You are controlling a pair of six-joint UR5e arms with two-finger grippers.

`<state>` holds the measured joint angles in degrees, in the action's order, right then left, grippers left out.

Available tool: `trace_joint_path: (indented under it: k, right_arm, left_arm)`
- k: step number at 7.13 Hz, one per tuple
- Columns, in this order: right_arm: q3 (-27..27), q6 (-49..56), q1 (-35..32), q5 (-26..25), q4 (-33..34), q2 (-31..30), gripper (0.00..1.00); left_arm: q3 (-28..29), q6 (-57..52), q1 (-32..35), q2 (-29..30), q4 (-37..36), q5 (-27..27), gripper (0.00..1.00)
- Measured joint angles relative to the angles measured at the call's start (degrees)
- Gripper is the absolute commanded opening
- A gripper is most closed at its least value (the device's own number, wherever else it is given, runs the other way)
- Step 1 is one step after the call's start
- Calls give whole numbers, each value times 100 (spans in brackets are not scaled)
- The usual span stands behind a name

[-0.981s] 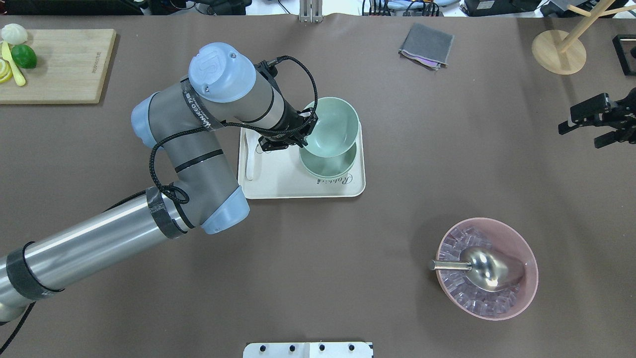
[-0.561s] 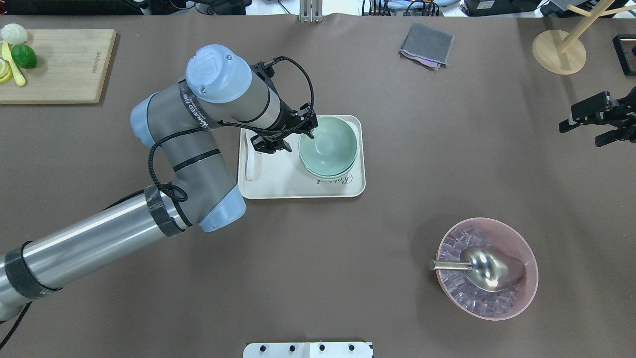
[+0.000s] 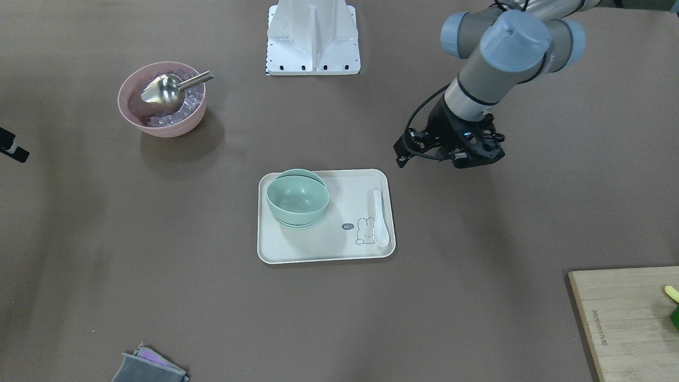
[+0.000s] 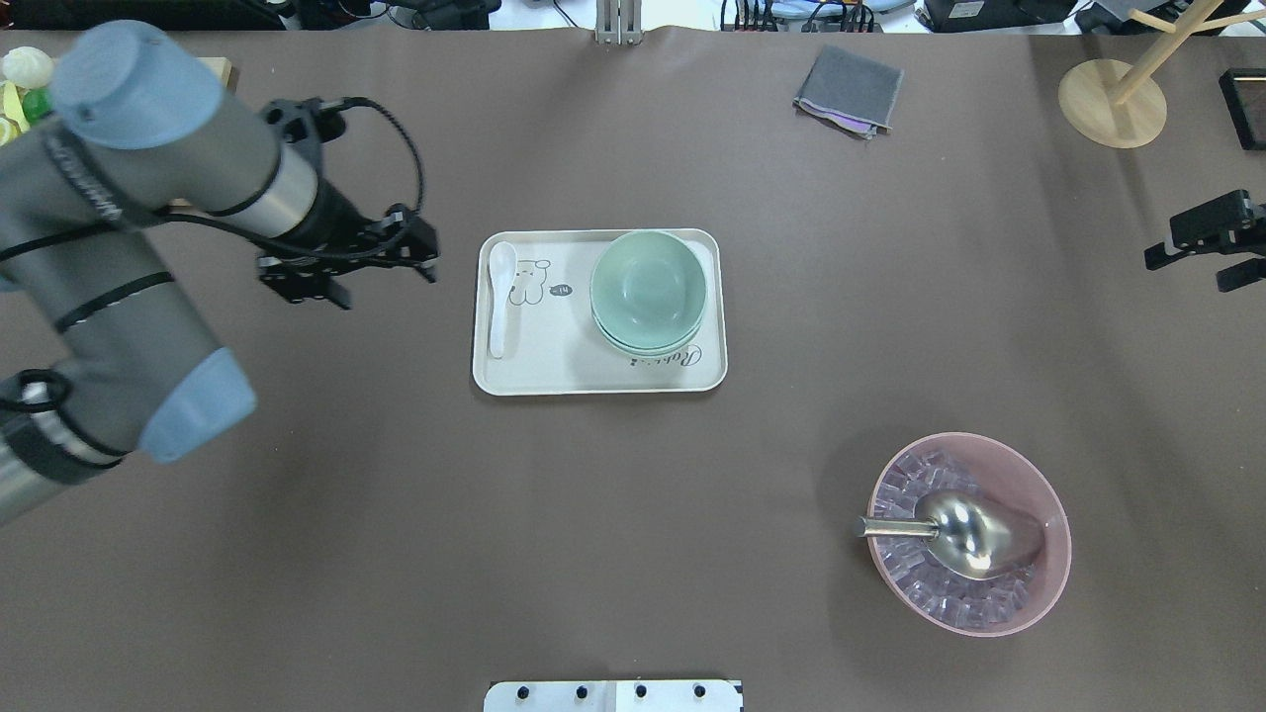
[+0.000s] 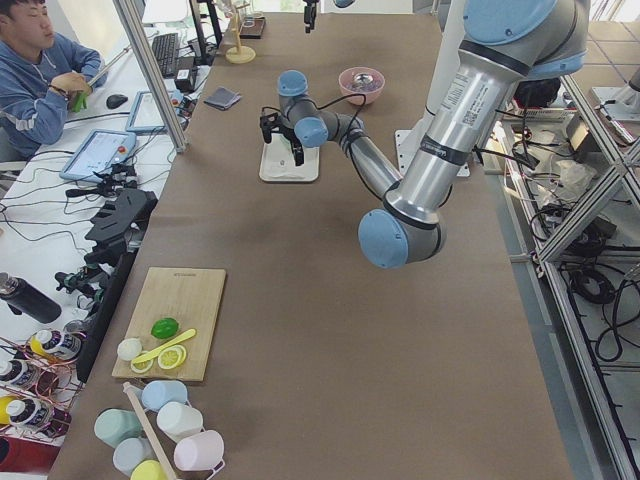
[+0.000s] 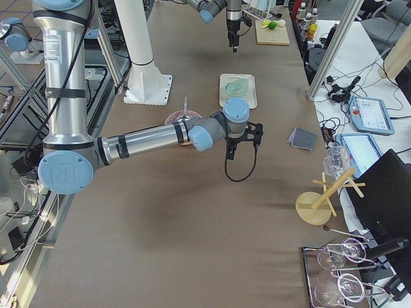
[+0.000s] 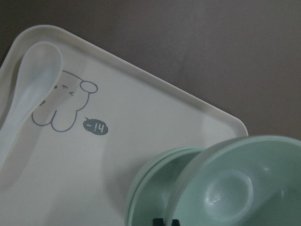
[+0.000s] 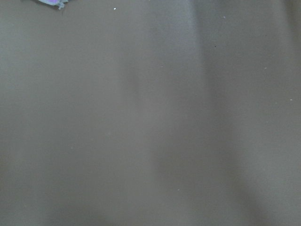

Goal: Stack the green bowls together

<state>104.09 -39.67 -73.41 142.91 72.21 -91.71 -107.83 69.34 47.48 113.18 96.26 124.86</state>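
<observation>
Green bowls (image 4: 648, 292) sit nested on the mid-table tray (image 4: 593, 378), so I judge stacking done. My left gripper (image 4: 376, 277) and right gripper (image 4: 1187, 269) gape empty.

Cream tray (image 7: 141, 155) fills most of view; brown bench top (image 7: 211, 47) shows past tray's rim & rounded corner. White spoon (image 7: 28, 89) lies flat on tray, partly over bunny drawing (image 7: 61, 110), "hi~" bubble (image 7: 95, 126) just beside. Green bowls (image 7: 244, 188) nested in 1 stack on tray, lower rims peeking out under top bowl; top bowl empty.
</observation>
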Motion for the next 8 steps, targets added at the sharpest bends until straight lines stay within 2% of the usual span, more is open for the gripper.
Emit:
trace_joint_path:
  k: [2, 4, 5, 6, 8]
  right_arm:
    - [-109, 1729, -457, -133, 738, -149, 100]
    - [-123, 3440, -934, -453, 1773, -170, 100]
    - [-127, 3963, -1078, -518, 2124, -187, 100]
    - [-135, 4262, -1161, -546, 2332, -206, 100]
    - [-136, 4472, -1243, -574, 2465, -271, 100]
  left_arm:
    - [-880, -2402, 799, -1497, -452, 74, 98]
    - [-1046, -5201, 1825, -2896, -480, 103, 98]
    - [-911, -6452, 2358, -3397, -468, 166, 98]
    - [-496, -7586, 2946, -3666, -470, 407, 98]
    - [435, -9010, 3959, -3786, -521, 1053, 98]
